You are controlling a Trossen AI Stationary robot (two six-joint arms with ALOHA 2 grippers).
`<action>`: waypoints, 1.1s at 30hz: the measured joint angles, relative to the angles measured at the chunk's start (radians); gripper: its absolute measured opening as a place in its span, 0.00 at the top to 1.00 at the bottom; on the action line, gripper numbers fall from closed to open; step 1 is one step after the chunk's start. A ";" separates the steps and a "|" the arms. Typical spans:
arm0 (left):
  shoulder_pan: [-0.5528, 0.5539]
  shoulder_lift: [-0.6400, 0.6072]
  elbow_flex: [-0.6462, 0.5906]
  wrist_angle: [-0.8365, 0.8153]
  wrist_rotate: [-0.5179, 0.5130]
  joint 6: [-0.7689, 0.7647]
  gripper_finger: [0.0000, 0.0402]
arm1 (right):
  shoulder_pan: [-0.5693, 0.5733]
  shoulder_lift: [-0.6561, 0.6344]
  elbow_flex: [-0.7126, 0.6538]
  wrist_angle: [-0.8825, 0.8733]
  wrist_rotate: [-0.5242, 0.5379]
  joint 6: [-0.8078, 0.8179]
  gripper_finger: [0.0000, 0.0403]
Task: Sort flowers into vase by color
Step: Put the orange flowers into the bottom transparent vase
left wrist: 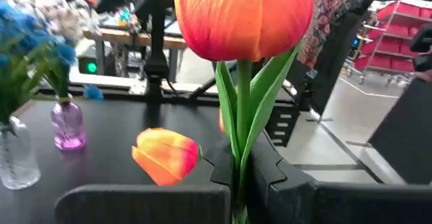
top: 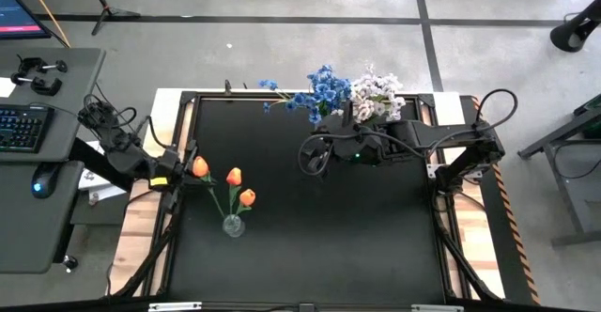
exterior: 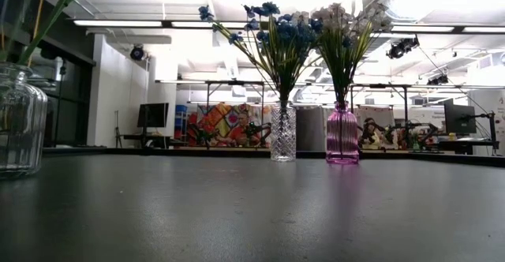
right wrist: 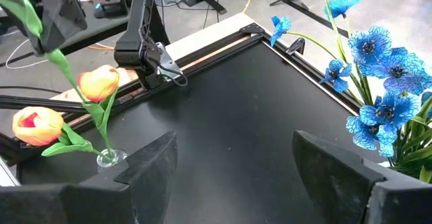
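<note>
One orange tulip (left wrist: 244, 15) is sitting clamped in the left gripper (top: 184, 173) at frame left; the right gripper (right wrist: 236, 177) is gaping mid-frame.

Black table (top: 310, 246) carries 3 vases. Clear ribbed vase (exterior: 283, 133) w/ blue flowers (top: 322, 90) & purple vase (exterior: 342, 134) w/ white sprays (top: 377, 90) stand side by side at far edge. Small clear vase (top: 233, 225) w/ orange tulips (top: 241, 187) near left side.

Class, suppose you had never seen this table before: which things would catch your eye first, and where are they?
An orange tulip fills the left wrist view, its stem shut in the left gripper at the table's left edge. At the far edge, blue flowers stand in a clear vase and white flowers in a purple vase.
</note>
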State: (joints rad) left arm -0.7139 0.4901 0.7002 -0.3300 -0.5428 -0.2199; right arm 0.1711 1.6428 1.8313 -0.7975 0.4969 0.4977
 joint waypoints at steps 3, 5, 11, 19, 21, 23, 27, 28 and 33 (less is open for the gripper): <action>0.000 0.024 0.000 -0.009 0.009 -0.034 1.00 | 0.000 0.000 0.000 0.000 0.000 -0.004 0.31; 0.000 0.041 0.000 -0.003 0.021 -0.040 1.00 | 0.000 0.000 0.000 0.000 0.000 -0.004 0.31; 0.000 0.054 0.003 0.135 0.031 0.058 1.00 | 0.000 0.000 0.000 0.000 0.000 -0.004 0.31; 0.000 0.049 0.024 0.111 0.034 0.071 1.00 | 0.000 0.000 0.000 0.000 0.000 0.002 0.31; 0.000 0.062 0.024 0.086 0.043 0.032 1.00 | 0.000 0.000 0.000 0.000 0.000 0.003 0.31; -0.001 0.073 0.024 0.060 0.045 0.004 1.00 | 0.000 0.000 0.000 -0.001 0.000 0.003 0.31; 0.000 0.095 0.023 0.055 0.045 -0.002 1.00 | 0.000 0.000 0.000 -0.001 0.000 0.001 0.31; 0.000 0.099 0.023 0.055 0.042 0.002 1.00 | 0.000 0.000 0.000 -0.001 0.001 0.001 0.31; 0.000 0.110 0.023 0.058 0.032 0.005 1.00 | 0.000 0.000 0.000 -0.001 0.001 0.000 0.31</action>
State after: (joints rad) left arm -0.7139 0.5997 0.7227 -0.2721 -0.5108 -0.2151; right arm 0.1711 1.6428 1.8313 -0.7986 0.4976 0.4980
